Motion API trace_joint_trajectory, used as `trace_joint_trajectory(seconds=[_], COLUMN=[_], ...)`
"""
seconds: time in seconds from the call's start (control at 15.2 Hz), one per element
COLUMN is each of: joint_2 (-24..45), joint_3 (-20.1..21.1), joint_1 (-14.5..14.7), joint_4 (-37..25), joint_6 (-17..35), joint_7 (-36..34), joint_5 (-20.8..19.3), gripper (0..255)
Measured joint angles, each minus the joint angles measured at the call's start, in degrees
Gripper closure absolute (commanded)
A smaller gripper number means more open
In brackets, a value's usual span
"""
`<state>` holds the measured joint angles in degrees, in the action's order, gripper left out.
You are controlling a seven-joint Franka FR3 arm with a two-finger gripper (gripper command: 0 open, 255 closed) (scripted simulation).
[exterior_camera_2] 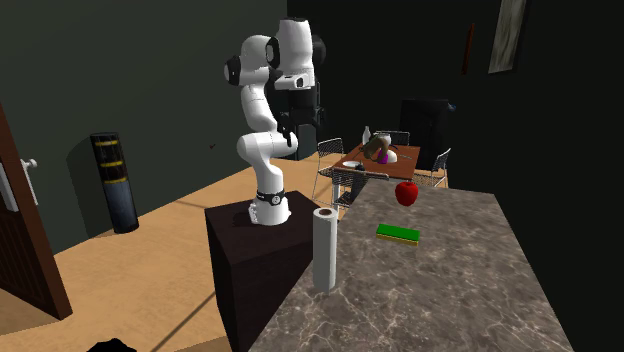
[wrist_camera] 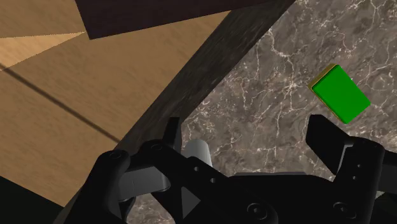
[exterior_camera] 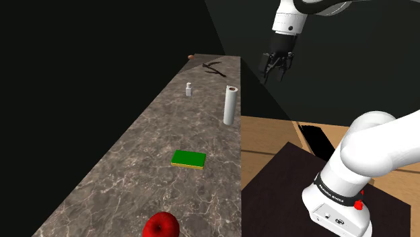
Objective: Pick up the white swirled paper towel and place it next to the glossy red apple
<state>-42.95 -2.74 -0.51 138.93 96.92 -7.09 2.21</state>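
While my hand (exterior_camera: 276, 69) hangs open and empty overhead, I see the paper towel roll (exterior_camera: 229, 105) upright at the tabletop (exterior_camera: 134, 165) edge, far from the red apple (exterior_camera: 160, 225).

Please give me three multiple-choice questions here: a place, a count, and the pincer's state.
1. What lies on the counter between the paper towel roll and the red apple?
A) a green sponge
B) a blue cup
C) a fork
2. How many paper towel rolls stand there?
A) three
B) one
C) two
3. How is the pincer?
A) shut on the roll
B) shut on the apple
C) open, holding nothing
Answers: 1 A, the sponge lies between them; 2 B, a single upright roll; 3 C, its fingers stand apart, clasping nothing.
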Motion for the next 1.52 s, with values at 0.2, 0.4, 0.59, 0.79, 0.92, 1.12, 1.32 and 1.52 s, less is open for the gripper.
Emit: trace_joint_trajectory(seconds=[0.2,0.4,0.59,0.79,0.92,1.12,1.32,1.52], joint_2=[2.23,7.75,13.38,19.13,23.63,29.65,34.36,35.71], joint_3=[0.0,0.13,-0.21,-0.22,0.25,0.0,-0.21,-0.13], joint_1=[-0.07,-0.18,-0.62,-0.93,-0.84,-1.32,-1.64,-1.61], joint_4=[-0.33,-1.46,-2.48,-4.43,-6.57,-10.13,-12.21,-11.37], joint_6=[2.16,7.26,12.65,17.35,20.28,23.6,26.84,29.14], joint_7=[0.31,0.76,1.66,2.0,1.44,1.85,1.95,1.63], joint_5=[-0.52,-1.59,-3.04,-4.38,-5.1,-6.58,-7.65,-7.9], gripper=[0,0,0,0,0,0,0,0])
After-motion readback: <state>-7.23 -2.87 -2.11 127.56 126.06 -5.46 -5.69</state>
